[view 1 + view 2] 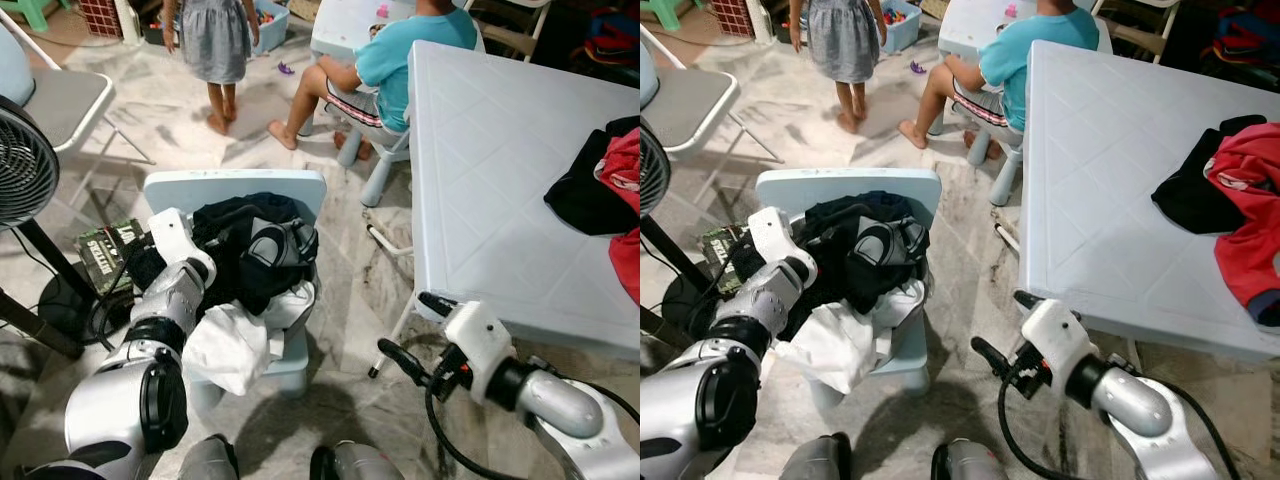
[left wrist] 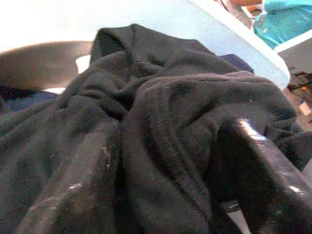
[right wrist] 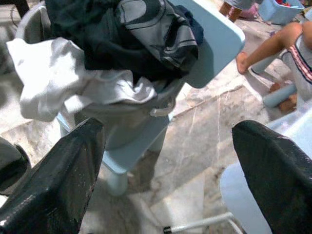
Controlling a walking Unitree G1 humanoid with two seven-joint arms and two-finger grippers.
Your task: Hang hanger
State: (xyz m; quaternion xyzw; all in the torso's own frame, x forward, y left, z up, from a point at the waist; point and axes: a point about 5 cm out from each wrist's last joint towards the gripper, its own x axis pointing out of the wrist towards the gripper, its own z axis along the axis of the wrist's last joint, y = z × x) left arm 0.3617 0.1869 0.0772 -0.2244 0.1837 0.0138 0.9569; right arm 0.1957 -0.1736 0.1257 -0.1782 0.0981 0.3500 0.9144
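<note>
One small blue chair (image 1: 300, 190) piled with clothes, one white garment (image 1: 235, 345) hanging off the basket on its seat, one white desk (image 1: 490, 170) right of the chair, one red garment (image 1: 1250, 215) and one black garment (image 1: 1190, 195) on the desk, two people beyond the chair, one fan (image 1: 22, 165) left of it.

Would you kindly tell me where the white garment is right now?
The white garment hangs over the front rim of the basket on the small blue chair, below the pile of dark clothes, just right of the left gripper's arm.
</note>
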